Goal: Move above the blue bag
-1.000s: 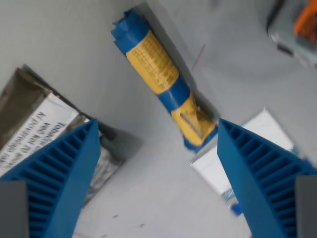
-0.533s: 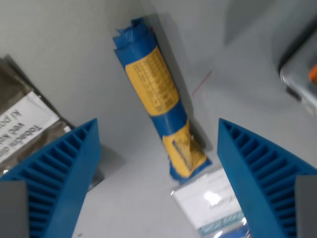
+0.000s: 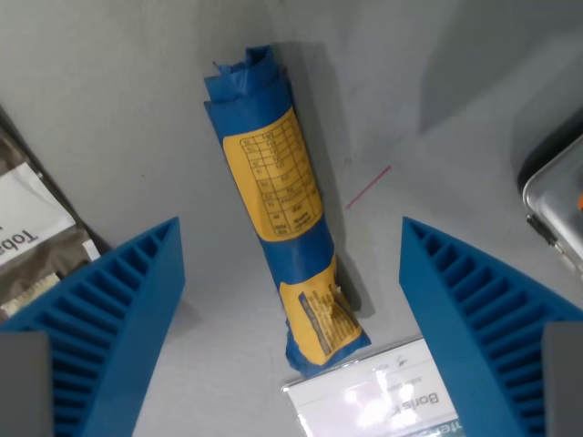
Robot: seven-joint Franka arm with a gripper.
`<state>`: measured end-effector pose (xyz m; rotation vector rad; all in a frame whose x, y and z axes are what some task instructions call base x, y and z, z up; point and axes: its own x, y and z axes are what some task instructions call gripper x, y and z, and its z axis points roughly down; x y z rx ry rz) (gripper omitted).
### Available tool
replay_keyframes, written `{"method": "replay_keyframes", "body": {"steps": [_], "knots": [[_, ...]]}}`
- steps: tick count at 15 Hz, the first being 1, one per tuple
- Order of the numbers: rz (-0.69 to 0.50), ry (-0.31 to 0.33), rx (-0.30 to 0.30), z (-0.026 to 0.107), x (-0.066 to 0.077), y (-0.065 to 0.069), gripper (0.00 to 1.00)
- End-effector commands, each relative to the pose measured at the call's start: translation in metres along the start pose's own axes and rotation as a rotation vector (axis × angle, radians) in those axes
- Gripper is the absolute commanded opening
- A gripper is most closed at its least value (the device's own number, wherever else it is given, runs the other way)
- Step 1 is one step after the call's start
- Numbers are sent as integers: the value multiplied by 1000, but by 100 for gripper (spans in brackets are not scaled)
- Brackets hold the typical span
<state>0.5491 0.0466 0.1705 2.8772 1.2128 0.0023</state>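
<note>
Wrist view, looking down on a grey table (image 3: 118,100). The pincer (image 3: 291,273) is spread wide and grasps nothing: its two blue ribbed fingers enter from the bottom corners of the picture, one finger (image 3: 105,319) at the wrist view's left, the other at the wrist view's right, with an open gap between them.

The blue bag (image 3: 278,200) lies in that gap, on the table surface. It is a rolled, elongated package, blue with two yellow printed labels, and it lies slightly tilted: its crumpled open end points toward the top of the picture, its lower end leans toward the wrist view's right. Neither finger touches it; the bag lies clear of both fingers.

At the bag's lower end a white printed packet (image 3: 373,405) lies flat, its edge touching or just beside the bag; which of the two cannot be told. At the wrist view's left edge a dark packet with a white label (image 3: 27,241) is partly cut off by the frame and partly covered by the left finger. At the wrist view's right edge part of a clear container (image 3: 554,205) shows. A thin red mark (image 3: 369,187) lies on the table just beside the bag, toward the wrist view's right.
</note>
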Motion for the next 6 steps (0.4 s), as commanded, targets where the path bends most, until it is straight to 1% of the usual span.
{"method": "replay_keyframes", "body": {"steps": [1,6], "knots": [[-97,47,-72,5,-3,2,100],[-64,45,-70,7,-3,2,100]]}}
